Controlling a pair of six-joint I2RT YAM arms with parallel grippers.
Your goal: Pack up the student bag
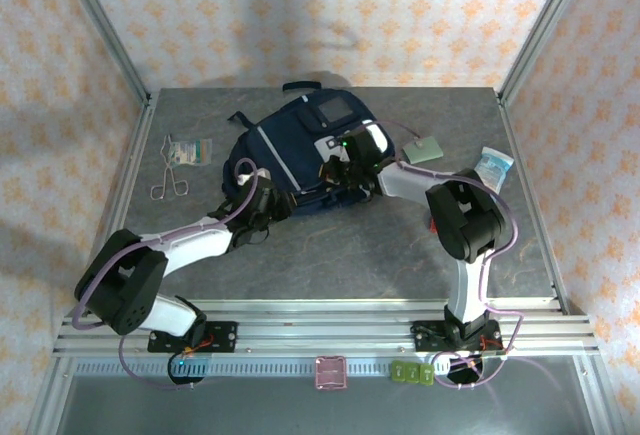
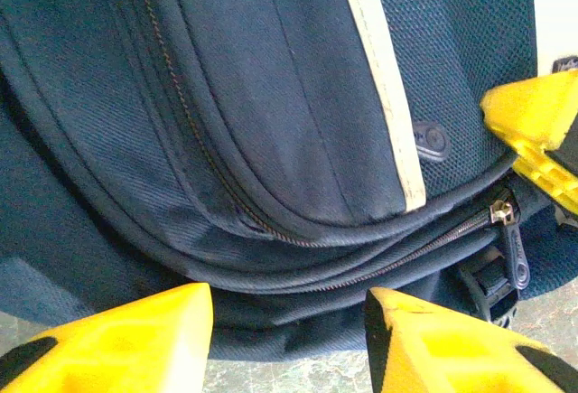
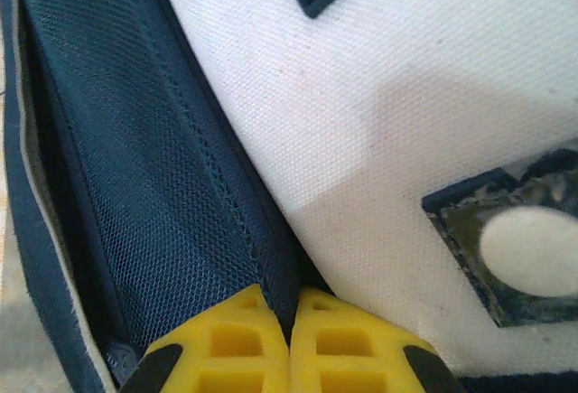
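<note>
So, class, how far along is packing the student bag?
Done: nothing visibly packed; scissors and grey case lie on the table. In hand: left gripper open at the student bag's edge, right gripper shut at a seam; its zip looks closed. Remaining: open it, load items, zip up.

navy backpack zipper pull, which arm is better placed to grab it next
Probably left: the left gripper is open at the edge of the navy blue fabric backpack, its metal zipper pull just beside the fingers. The right gripper is shut against the seam by the white patch.
</note>
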